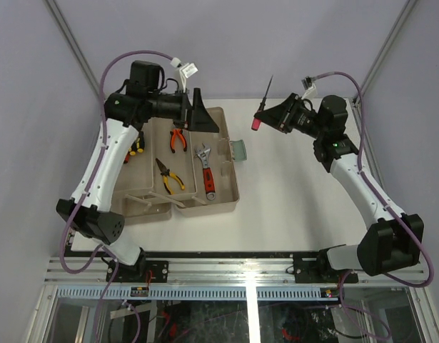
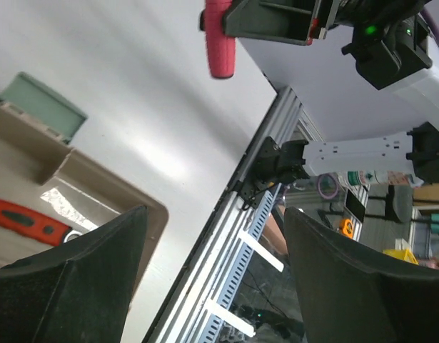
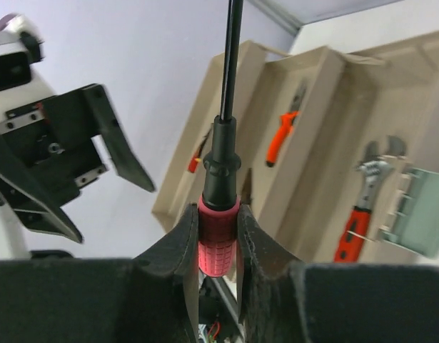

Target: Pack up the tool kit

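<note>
The tan toolbox (image 1: 223,196) lies open left of centre, its pale green latch (image 1: 238,149) on the right side. Inside it are red-handled pliers (image 1: 178,138), yellow-handled pliers (image 1: 169,175) and a red-handled wrench (image 1: 205,171). My right gripper (image 1: 265,118) hangs in the air to the right of the box, shut on a screwdriver's pink handle (image 3: 219,236), with the black shaft (image 3: 233,57) pointing away. My left gripper (image 1: 203,118) hovers over the box's far edge, open and empty, with wide-set fingers (image 2: 98,271). It faces the screwdriver (image 2: 220,39).
A beige tray (image 1: 144,200) rests at the box's near-left corner. More red and yellow handles (image 1: 137,146) lie at the box's left side under my left arm. The metal frame rail (image 1: 240,261) runs along the table's near edge.
</note>
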You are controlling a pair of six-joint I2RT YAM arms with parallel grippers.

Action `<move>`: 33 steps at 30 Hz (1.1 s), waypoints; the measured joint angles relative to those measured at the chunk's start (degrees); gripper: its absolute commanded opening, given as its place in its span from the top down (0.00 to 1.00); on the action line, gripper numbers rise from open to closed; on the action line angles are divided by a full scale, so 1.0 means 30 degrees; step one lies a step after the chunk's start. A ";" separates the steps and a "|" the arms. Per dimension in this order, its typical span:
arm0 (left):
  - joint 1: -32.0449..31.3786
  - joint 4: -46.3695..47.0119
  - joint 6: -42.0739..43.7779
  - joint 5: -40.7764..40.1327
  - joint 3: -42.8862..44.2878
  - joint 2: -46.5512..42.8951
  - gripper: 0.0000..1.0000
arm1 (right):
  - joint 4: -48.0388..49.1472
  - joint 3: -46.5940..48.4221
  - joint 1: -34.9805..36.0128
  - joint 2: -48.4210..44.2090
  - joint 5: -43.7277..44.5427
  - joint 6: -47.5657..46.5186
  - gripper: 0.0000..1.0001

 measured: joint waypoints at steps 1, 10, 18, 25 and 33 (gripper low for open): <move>-0.0423 0.0262 -0.0197 0.0015 0.0007 0.0124 0.25 | 0.0583 0.0015 0.0379 0.0029 -0.0051 0.0364 1.00; -0.2317 0.1872 -0.1129 -0.0051 0.0007 0.1231 0.26 | 0.4204 0.0124 0.2106 0.0685 -0.0095 0.2506 1.00; -0.2463 0.4320 -0.2193 -0.0160 -0.0219 0.1457 0.33 | 0.6018 0.0160 0.3031 0.1246 -0.0095 0.3497 1.00; -0.2834 0.5807 -0.2987 -0.0153 -0.0219 0.2076 0.39 | 0.6353 0.0444 0.3075 0.1443 -0.0007 0.3774 1.00; -0.3206 0.6513 -0.3606 -0.0153 -0.0248 0.2317 0.83 | 0.6513 0.0495 0.3075 0.1450 0.0022 0.3861 1.00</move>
